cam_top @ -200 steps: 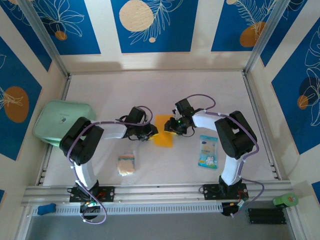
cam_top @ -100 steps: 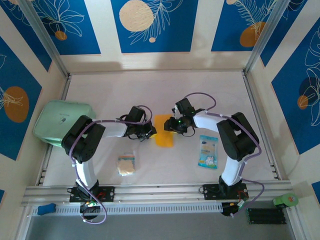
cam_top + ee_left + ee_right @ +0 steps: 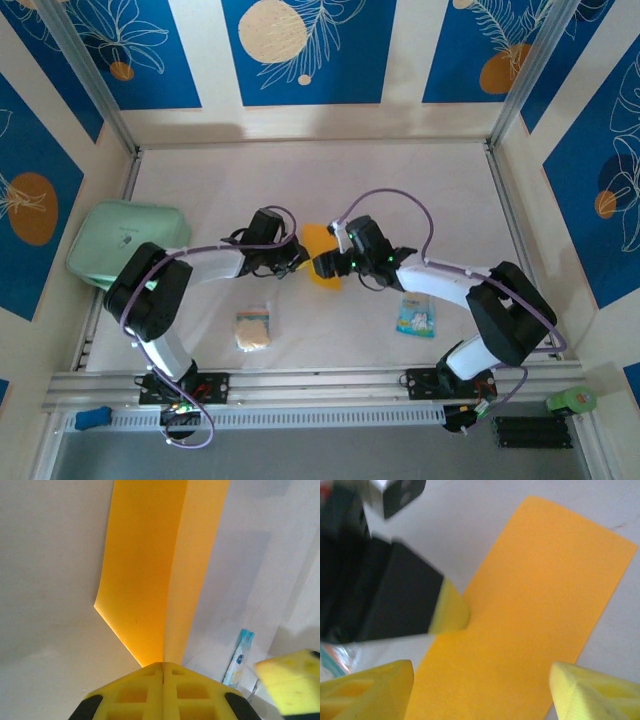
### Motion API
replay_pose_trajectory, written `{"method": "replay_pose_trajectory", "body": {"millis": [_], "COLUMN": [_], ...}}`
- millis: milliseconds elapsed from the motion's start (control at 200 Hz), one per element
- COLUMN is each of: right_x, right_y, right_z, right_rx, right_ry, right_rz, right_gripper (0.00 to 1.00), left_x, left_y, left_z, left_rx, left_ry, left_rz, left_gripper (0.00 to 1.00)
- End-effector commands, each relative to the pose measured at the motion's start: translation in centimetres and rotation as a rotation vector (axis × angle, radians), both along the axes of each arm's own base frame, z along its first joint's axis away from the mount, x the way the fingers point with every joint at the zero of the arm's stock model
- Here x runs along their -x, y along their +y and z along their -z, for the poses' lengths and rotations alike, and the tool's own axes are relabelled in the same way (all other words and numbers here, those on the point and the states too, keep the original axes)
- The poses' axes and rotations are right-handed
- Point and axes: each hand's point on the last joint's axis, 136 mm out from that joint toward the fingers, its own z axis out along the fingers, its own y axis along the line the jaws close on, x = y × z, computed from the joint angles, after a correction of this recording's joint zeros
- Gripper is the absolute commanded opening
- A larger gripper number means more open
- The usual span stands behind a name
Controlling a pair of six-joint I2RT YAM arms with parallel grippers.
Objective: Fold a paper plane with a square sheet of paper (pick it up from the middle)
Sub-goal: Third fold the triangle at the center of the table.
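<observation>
Seen from above, a pale green container sits at the far left of the surface. Lower down and a little to the right lies a small beige spongy square.

The left tool reaches toward the middle of the frame and meets the left edge of the square sheet of paper. The orange-yellow sheet lies near the centre of the surface, between the two tools. In the left wrist view the left tool has its yellow fingers pressed together and clamped on the near edge of the sheet. A straight crease runs from the fingertips up the frame.

From above, the right tool is over the right side of the sheet. In its own wrist view the right tool has its yellow pads wide apart, one at each lower corner, gripping nothing. The sheet shows between them as a long rectangle. The left tool's yellow-tipped finger touches its left edge.

To the right, well apart from the sheet, lies a blue and white printed packet.
</observation>
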Motion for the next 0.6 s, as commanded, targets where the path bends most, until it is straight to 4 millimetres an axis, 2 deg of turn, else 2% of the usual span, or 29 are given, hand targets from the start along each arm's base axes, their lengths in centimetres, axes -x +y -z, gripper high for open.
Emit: {"method": "replay_pose_trajectory", "body": {"millis": [0,250,495,595], "right_x": [0.6,3.3,3.9,3.5], "right_y": [1.7,3.3,4.8,5.1], "right_z": [-2.0,0.0,2.7,3.6], "right_rx": [-0.007,0.043,0.121,0.158], "right_ry": [-0.292,-0.384,-0.42,-0.438], "right_rz": [-0.166,-0.344,-0.404,-0.393], "right_gripper": [0.72,0.72,0.72,0.68], "left_x": [-0.2,-0.2,-0.2,-0.2], "left_y": [1.1,1.1,1.0,1.0], "left_z": [-0.1,-0.1,-0.1,0.0], "left_rx": [-0.006,0.005,0.01,0.01], "left_ry": [0.004,0.01,0.016,0.018], "left_rz": [-0.055,-0.058,-0.056,-0.055], "left_gripper": [0.0,0.0,0.0,0.0]}}
